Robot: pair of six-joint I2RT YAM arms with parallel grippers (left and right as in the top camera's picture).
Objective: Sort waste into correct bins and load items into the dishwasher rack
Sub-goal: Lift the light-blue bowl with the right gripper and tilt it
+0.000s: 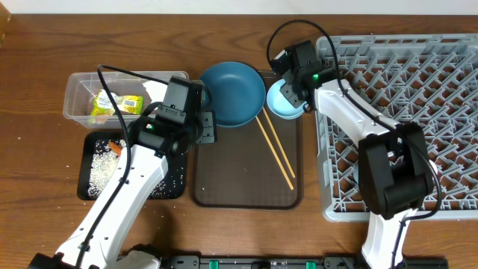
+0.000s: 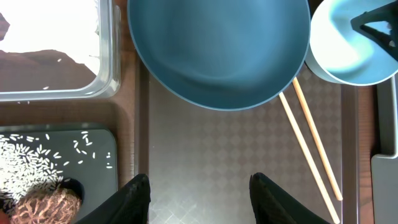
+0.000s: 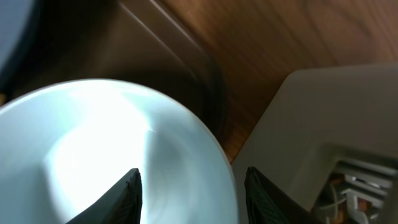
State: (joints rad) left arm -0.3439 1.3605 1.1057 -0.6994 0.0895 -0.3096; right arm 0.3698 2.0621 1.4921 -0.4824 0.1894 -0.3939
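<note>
- The left gripper [image 2: 199,186] hovers over the bare patterned floor of the dark brown rectangular serving tray [image 1: 246,187]. Its fingers are spread and nothing is between them.
- That bare stretch runs from the tray's raised left rim across to the pair of thin wooden chopsticks [image 2: 318,144], and it is the widest open room on the tray.
- The large round blue plate [image 1: 233,93] fills the tray's far left part, and its far edge reaches the tray's far rim.
- The chopsticks lie slanted. Their far ends are at the plate's right edge and their near ends are close to the tray's right rim.
- The pale blue-white round bowl [image 1: 285,101] sits in the tray's far right corner. It is just beside the plate and near the left wall of the large light-grey plastic dishwasher rack [image 1: 326,149]. I cannot tell whether the bowl and plate touch.
- The right gripper [image 3: 192,171] is released. Its jaws are parted astride the bowl's rim, one finger inside and one outside by the rack wall, and neither pinches the rim.
- The clear plastic rectangular tub [image 1: 71,97] stands left of the plate and holds the yellow-green snack wrapper [image 1: 116,104].
- The shallow black rectangular tray [image 2: 93,180] lies just nearer than the tub, close against the serving tray's left rim.
- In it are loose white rice grains [image 2: 25,162] and a small brown biscuit-like piece [image 2: 46,205].
</note>
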